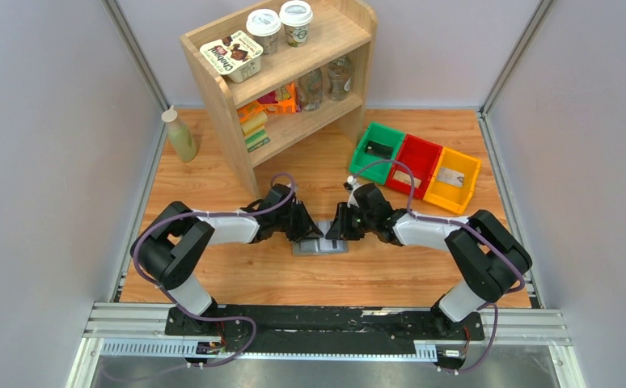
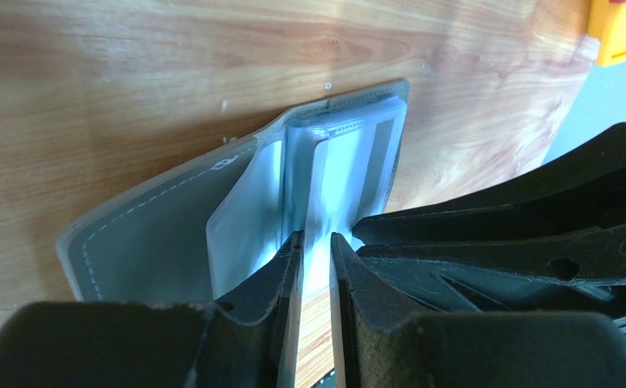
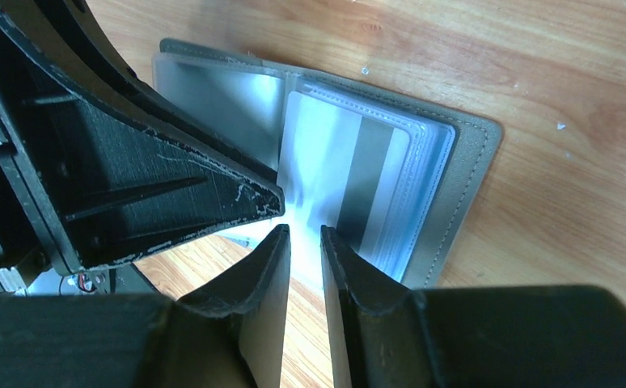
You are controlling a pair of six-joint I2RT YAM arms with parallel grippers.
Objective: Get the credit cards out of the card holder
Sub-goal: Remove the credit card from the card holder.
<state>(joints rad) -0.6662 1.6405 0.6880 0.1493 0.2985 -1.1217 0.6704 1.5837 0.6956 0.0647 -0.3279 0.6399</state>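
Grey card holder (image 1: 318,248) lies open, long axis left-right, pale pockets up. The left hand (image 2: 316,236) and right hand (image 3: 302,229) are narrowed at the pockets, grip unclear.

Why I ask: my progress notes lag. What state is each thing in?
card holder, open like a book, lying on the table
credit card, inside its clear sleeve, not out
left hand, jaws narrowly apart astride a clear sleeve; grip unclear
right hand, jaws narrowly apart at a clear sleeve edge; grip unclear
bottle, upright
coffee cups, upright, lidded
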